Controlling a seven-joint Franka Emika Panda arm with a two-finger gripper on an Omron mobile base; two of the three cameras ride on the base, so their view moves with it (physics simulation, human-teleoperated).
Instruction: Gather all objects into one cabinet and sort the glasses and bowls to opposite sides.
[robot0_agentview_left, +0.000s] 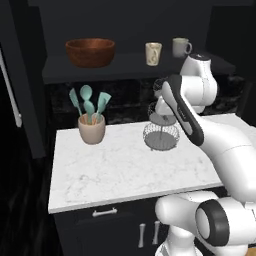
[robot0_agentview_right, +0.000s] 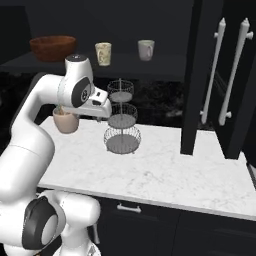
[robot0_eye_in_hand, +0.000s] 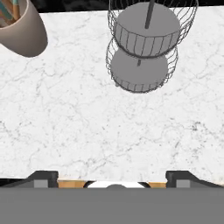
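Observation:
On the dark shelf (robot0_agentview_left: 125, 67) of the open cabinet stands a wide reddish-brown wooden bowl (robot0_agentview_left: 90, 51) at the left. A cream patterned tumbler (robot0_agentview_left: 153, 53) and a grey-beige mug (robot0_agentview_left: 181, 47) stand apart to its right. The right base view shows the same row: bowl (robot0_agentview_right: 52, 47), tumbler (robot0_agentview_right: 103, 53), mug (robot0_agentview_right: 146, 49). My gripper (robot0_eye_in_hand: 112, 177) is open and empty, its fingertips (robot0_eye_in_hand: 43, 177) far apart. It points down at the white marble counter (robot0_eye_in_hand: 87, 122), well below the shelf, with the pot on one side and the wire stand on the other.
A beige pot of teal utensils (robot0_agentview_left: 92, 127) and a three-tier wire stand (robot0_agentview_left: 161, 132) stand on the counter (robot0_agentview_left: 115, 170). A cabinet door with a white bar handle (robot0_agentview_left: 12, 95) hangs open at the left. Dark doors with white handles (robot0_agentview_right: 215, 70) rise at the right.

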